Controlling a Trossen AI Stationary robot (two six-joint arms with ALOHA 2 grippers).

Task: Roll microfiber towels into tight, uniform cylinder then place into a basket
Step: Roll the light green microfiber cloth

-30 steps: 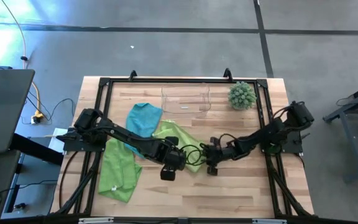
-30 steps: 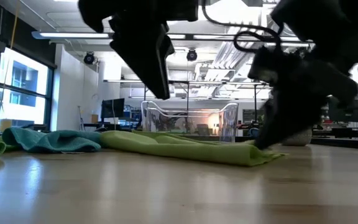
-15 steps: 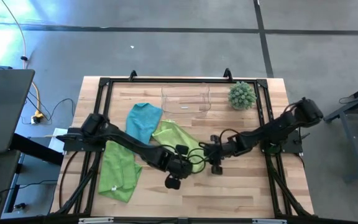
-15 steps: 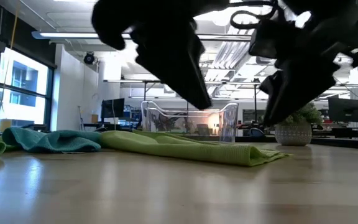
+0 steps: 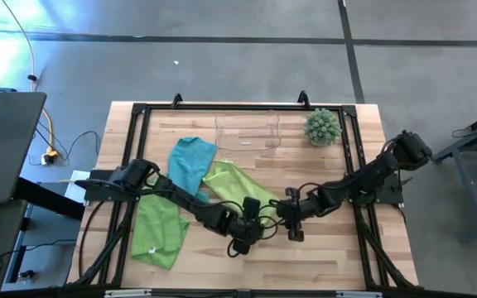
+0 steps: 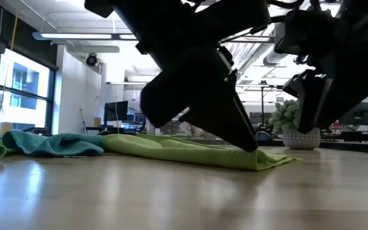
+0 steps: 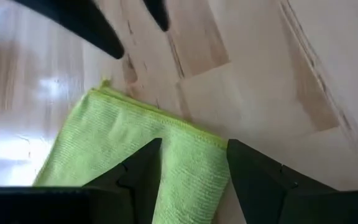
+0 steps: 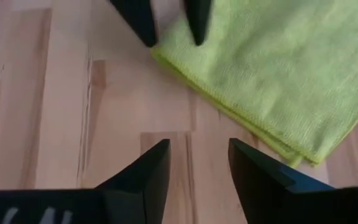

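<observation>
Both open claws [image 5: 257,217] [image 5: 284,212] at green towel [image 5: 237,184]

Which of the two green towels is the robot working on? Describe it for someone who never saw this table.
On the wooden table, look near the middle, just in front of the clear basket. The folded lime green towel lies there, beside the teal towel; the other green towel lies apart at the left edge.

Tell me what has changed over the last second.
Both arms slid toward the table's near edge. The left gripper came down at the near corner of the folded green towel, its fingers open astride the edge. The right gripper let go of that corner and now hovers open over bare wood. The towels, basket and plant stayed put.
</observation>
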